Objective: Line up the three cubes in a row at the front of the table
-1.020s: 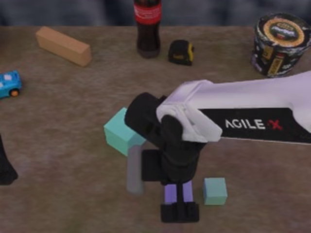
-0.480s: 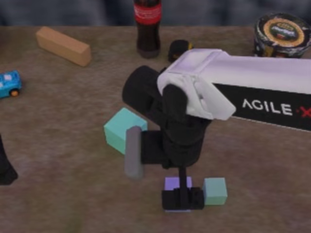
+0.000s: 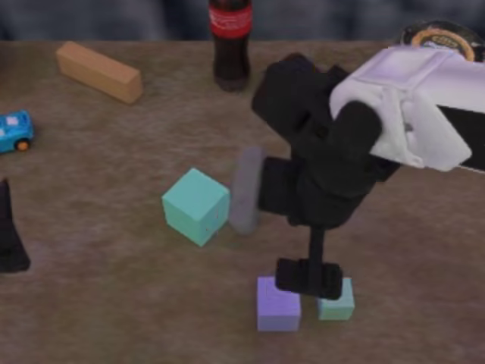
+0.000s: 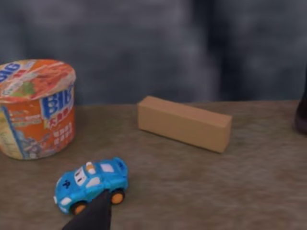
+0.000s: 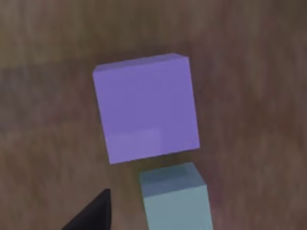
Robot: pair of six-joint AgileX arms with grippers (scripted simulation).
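Observation:
The lavender cube [image 3: 277,305] rests on the table [image 3: 114,303] near its front edge, and the small pale teal cube [image 3: 339,305] sits close to its right. In the right wrist view the lavender cube [image 5: 146,108] and the pale teal cube [image 5: 175,199] lie almost touching. My right gripper [image 3: 308,278] hovers open just above and between them, holding nothing, one dark fingertip [image 5: 93,213] showing. The large teal cube [image 3: 195,206] stands apart, farther back and to the left. My left gripper [image 3: 10,246] is at the left edge, open.
Along the back stand a tan wooden block [image 3: 98,71], a cola bottle [image 3: 229,42] and a dark cup [image 3: 443,38] behind my right arm. A blue toy car [image 3: 15,130] sits at the left edge. The left wrist view shows an orange noodle cup [image 4: 36,108].
My right gripper has let go of the lavender cube, risen and shifted right and back. The lavender cube now stands uncovered beside the small pale teal cube. The left arm has started to move.

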